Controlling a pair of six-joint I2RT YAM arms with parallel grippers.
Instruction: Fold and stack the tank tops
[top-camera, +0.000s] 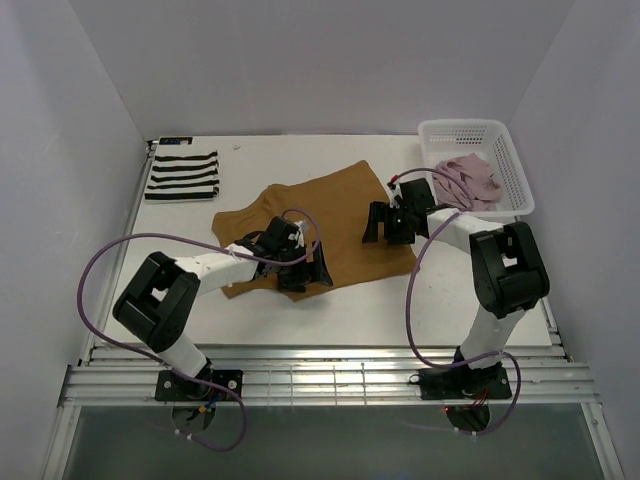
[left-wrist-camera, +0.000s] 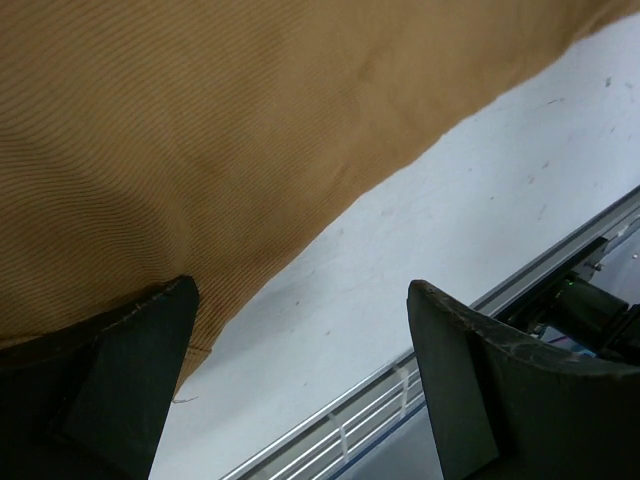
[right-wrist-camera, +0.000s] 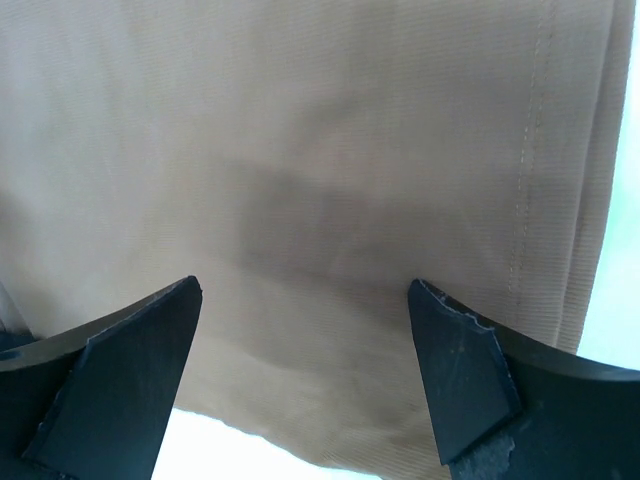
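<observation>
1. Cloth of the tan-brown tank top (top-camera: 335, 210) lay flat under both claws; we saw its near hem beneath the left gripper (top-camera: 305, 272), whose jaws were spread.
2. We saw the right gripper (top-camera: 387, 228), also spread, over its right edge.
3. Far beyond the left claw lay the folded striped tank top (top-camera: 183, 175). Just beyond the right claw, the pink tank top (top-camera: 465, 178) lay in the basket (top-camera: 462, 124).

Left arm (top-camera: 165, 300), right arm (top-camera: 508, 268): boxy black joint housings, white links between. Purple cable (top-camera: 95, 265) loops alongside each. Left claw (left-wrist-camera: 300, 290), right claw (right-wrist-camera: 300, 285): matte black wedge fingers, edges chipped.
</observation>
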